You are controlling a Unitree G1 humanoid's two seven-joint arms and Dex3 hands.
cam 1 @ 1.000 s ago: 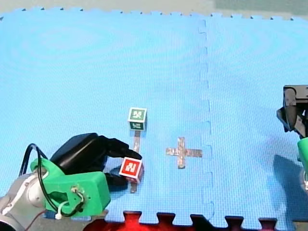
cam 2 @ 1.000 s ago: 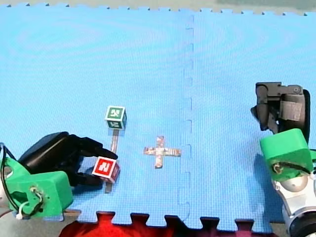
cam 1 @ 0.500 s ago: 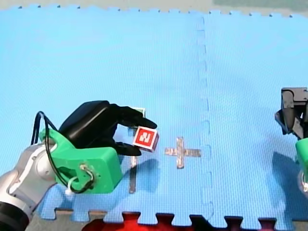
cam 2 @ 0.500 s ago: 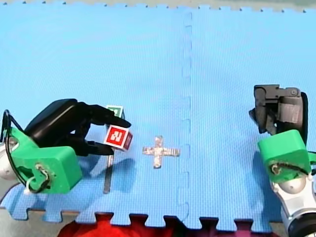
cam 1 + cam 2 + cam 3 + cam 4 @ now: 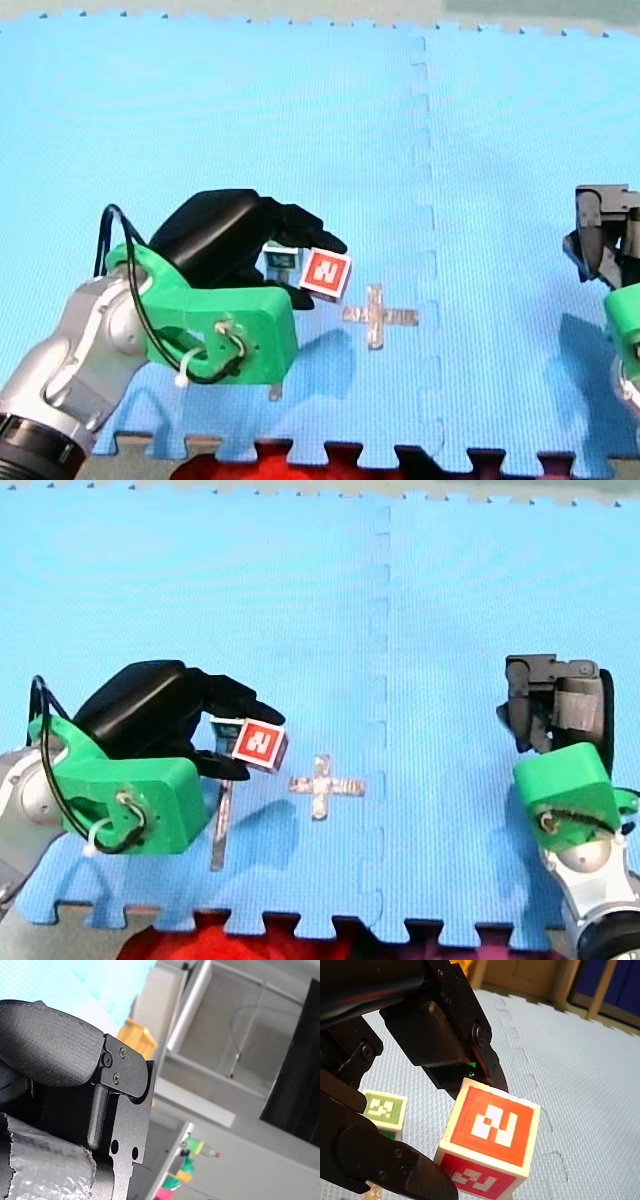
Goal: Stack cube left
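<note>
Near the mat's (image 5: 300,120) front edge, the left hand's (image 5: 235,235) fingers pinch the red cube (image 5: 327,272) just beside the green cube (image 5: 283,260), with the right hand (image 5: 550,705) empty by the right edge.

A robotics lab test surface: interlocking blue foam mat (image 5: 200,120), a taped cross (image 5: 378,317), a marker-printed red cube (image 5: 327,273).

1. The left hand (image 5: 250,235) is matte black, with thick jointed fingers (image 5: 440,1042) pinned by round black screws.
2. Behind it sits a blocky bright-green wrist housing (image 5: 225,325) with a round opening in its side.
3. A thin black cable (image 5: 147,318) loops over that housing, and a white tie (image 5: 183,378) hangs by the opening.
4. The left forearm (image 5: 85,345) is rounded silver-grey metal.
5. The right hand (image 5: 550,705) is also black, with a grey taped patch (image 5: 582,702), a green block (image 5: 562,790) and a silver joint (image 5: 590,865).
6. The first wrist view shows a textured black pad (image 5: 45,1042), two small screws (image 5: 107,1060) and crinkled silver tape (image 5: 45,1170).
</note>
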